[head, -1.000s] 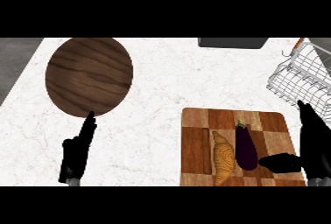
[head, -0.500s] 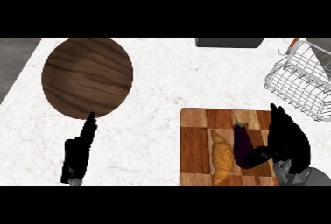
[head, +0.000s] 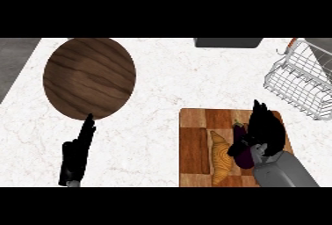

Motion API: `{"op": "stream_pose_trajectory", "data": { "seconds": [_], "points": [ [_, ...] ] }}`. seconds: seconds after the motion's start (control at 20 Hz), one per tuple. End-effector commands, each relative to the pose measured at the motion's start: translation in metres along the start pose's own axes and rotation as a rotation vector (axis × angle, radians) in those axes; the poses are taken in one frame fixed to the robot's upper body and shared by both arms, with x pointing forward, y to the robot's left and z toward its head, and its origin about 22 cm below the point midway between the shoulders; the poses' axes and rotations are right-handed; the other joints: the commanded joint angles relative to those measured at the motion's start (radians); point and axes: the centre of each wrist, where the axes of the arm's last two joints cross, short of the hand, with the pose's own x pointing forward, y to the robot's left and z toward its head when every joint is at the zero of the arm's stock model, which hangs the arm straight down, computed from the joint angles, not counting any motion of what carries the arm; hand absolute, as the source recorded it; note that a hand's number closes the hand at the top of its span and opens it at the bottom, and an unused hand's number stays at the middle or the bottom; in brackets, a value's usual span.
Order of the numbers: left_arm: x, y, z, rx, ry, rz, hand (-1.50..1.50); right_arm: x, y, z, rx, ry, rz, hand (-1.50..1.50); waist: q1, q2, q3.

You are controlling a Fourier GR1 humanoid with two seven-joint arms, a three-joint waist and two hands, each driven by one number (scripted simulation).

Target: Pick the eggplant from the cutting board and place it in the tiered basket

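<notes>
A dark purple eggplant [head: 239, 154] lies lengthwise on the checkered wooden cutting board [head: 194, 145], right of a croissant [head: 221, 157]. My right hand [head: 267, 131] is down on the eggplant's right side. Its thumb crosses the eggplant's middle and its fingers point away along the right side, leaving the upper part in view. The eggplant still rests on the board. The white wire tiered basket [head: 303, 83] stands beyond the board at the right edge. My left hand [head: 77, 150] rests open on the counter at the lower left, fingers pointing away.
A large round dark wooden plate [head: 89, 78] lies at the far left, just beyond my left hand. A dark grey object [head: 228, 42] sits at the counter's back edge. White marble counter lies between the plate and the board.
My right hand has moved left from the board's right edge onto the eggplant and closed its thumb over it. The left hand has stayed put.
</notes>
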Motion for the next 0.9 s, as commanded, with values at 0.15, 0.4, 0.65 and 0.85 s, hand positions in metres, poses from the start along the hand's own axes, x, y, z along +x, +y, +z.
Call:
{"op": "stream_pose_trajectory", "data": {
  "seconds": [0.15, 0.4, 0.65, 0.85],
  "points": [
    [-0.005, -0.005, 0.002, -0.004, 0.015, 0.01, 0.0, 0.027, 0.013, -0.007, 0.105, 0.274, 0.132, -1.5, -0.006, 0.001, 0.0],
    [-0.004, 0.011, -0.004, 0.011, -0.001, -0.007, 0.0, 0.04, 0.001, -0.01, 0.118, 0.275, 0.135, -1.5, -0.009, 0.001, 0.001],
    [-0.001, -0.003, 0.0, -0.004, 0.0, 0.0, 0.0, 0.04, 0.018, -0.021, 0.137, 0.309, 0.152, -1.5, -0.006, 0.003, 0.001],
    [0.003, -0.01, 0.004, 0.007, 0.01, -0.007, 0.0, 0.025, 0.021, -0.025, 0.196, 0.333, 0.125, -1.5, -0.016, -0.001, 0.002]
  ]
}}
